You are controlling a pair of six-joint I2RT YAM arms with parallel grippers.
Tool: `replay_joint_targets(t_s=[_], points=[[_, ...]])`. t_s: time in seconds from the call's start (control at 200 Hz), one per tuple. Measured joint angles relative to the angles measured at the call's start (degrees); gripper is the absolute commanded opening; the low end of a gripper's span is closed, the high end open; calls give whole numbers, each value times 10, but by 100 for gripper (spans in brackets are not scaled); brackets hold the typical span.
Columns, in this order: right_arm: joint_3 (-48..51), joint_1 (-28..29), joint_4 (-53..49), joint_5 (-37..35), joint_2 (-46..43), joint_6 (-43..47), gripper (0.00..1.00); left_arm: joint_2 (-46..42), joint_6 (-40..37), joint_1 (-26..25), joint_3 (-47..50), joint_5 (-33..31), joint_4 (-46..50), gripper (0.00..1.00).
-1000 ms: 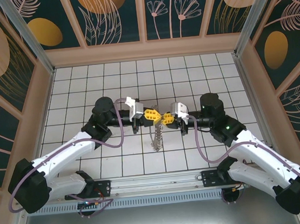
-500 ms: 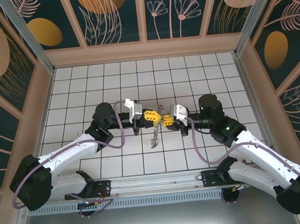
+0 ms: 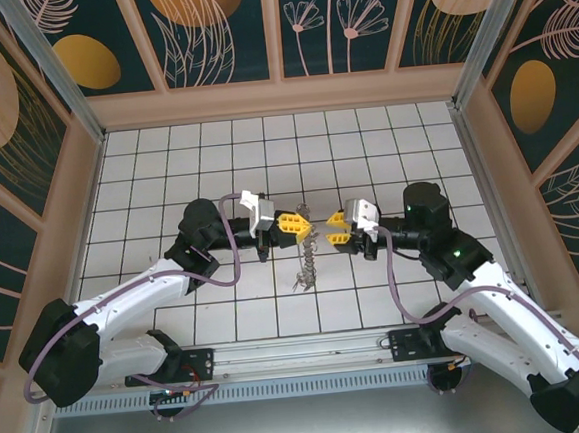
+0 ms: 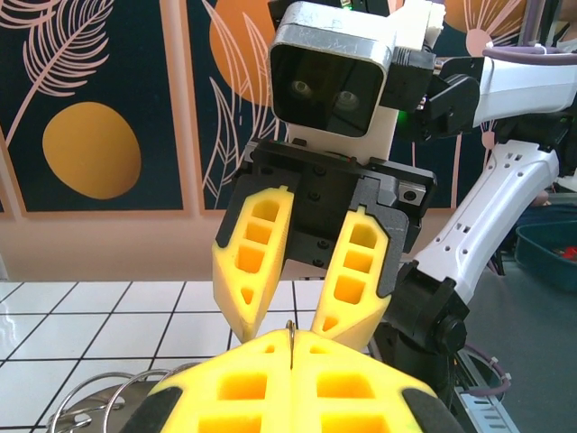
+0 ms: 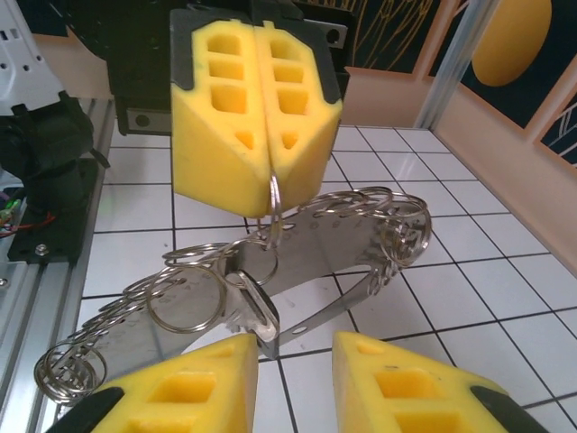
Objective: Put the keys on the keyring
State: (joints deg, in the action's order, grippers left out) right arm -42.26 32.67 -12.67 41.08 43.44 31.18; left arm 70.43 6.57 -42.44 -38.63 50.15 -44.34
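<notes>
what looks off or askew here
The bunch of metal rings dangles tilted from one ring pinched in the shut left hand; the open right hand is clear of it.

The table (image 3: 165,166) is white square tiles with dark grout lines, boxed in by a tan rim. Around its middle the keyring (image 3: 307,260) hangs in the air, well above the tiles.
</notes>
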Motion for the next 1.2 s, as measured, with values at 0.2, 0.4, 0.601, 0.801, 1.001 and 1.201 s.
replay_joint_targets(t_s=[0.2,0.4,0.601,0.801,1.001,1.201], points=[[-2,2,29,30,34,-9,20,2,11,0,0,3,-18,0],[-7,16,55,41,61,-17,7,3,17,0,0,4,-22,0],[-8,31,81,45,73,-26,0,10,23,0,1,4,-33,0],[-8,43,97,40,82,-31,0,13,28,0,1,4,-48,0],[-7,51,99,19,77,-32,10,13,28,0,5,1,-57,0],[8,52,94,5,41,-30,14,10,30,0,16,-7,-65,0]])
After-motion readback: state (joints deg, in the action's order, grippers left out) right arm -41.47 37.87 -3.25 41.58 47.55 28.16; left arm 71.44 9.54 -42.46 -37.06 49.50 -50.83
